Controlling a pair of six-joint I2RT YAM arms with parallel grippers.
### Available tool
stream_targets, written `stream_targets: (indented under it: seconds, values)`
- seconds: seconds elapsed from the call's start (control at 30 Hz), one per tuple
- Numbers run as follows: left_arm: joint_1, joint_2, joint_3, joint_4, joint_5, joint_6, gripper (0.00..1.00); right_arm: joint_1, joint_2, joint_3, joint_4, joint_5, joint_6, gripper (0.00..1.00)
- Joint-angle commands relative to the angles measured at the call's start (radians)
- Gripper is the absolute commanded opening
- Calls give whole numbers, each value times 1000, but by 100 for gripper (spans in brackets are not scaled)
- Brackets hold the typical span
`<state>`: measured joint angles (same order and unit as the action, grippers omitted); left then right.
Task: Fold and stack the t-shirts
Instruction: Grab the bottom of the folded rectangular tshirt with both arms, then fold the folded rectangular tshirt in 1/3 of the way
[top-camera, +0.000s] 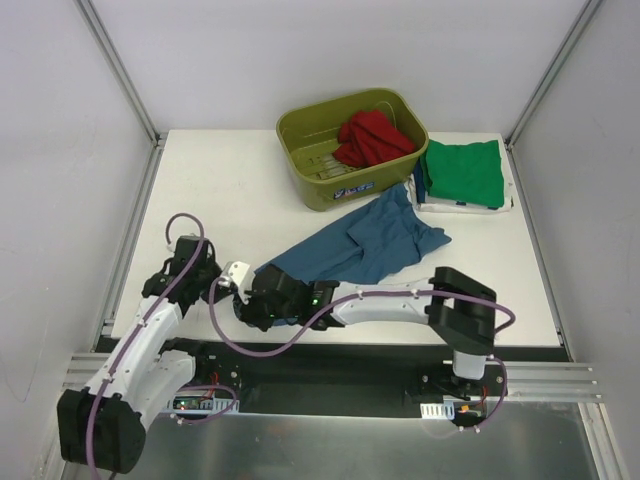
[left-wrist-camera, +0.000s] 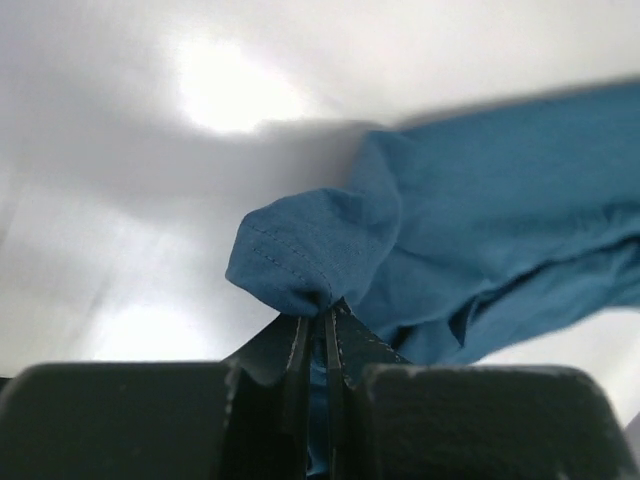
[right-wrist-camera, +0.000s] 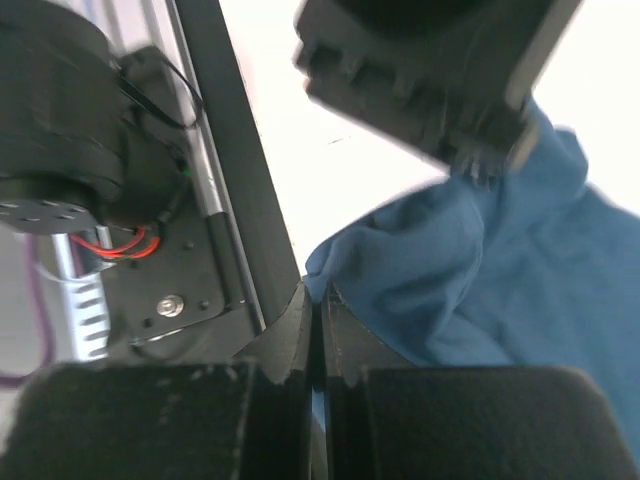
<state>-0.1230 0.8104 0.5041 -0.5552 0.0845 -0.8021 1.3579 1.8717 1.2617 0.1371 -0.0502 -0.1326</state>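
The teal-blue t-shirt (top-camera: 365, 245) lies crumpled in the middle of the white table (top-camera: 220, 190). Its near corner is up by the 2 grippers. The left gripper (left-wrist-camera: 320, 322) is pinched tight on a folded bit of the shirt's edge. The right gripper (right-wrist-camera: 318, 300), just beside it, squeezes the same shirt. The red t-shirt (top-camera: 373, 137) sits in the olive-green tub (top-camera: 335, 190) at the back. The bright green t-shirt (top-camera: 462, 172) lies right of the tub.

Overhead view plus two wrist close-ups.
All three share the teal-blue t-shirt (top-camera: 360, 245); both wrist cameras sit right against it.
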Motion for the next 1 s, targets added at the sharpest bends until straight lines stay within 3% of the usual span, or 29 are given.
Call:
stream_targets:
  seconds: [0.0,0.37,0.67,0.97]
  values:
    - [-166,39,132,20,-75,-46,0,-12,-135,-71,33,21,112,1]
    - [-443,404,433,70,-212,-72,0,-141,-407,-327,-46,291,275,1]
    - [-532,691,680,70,-265,-66,1,-269,-540,-438,-214,426,323,1]
    - [-575,892,841,70,-284,-68,2,-413,-629,-513,-263,399,291,1]
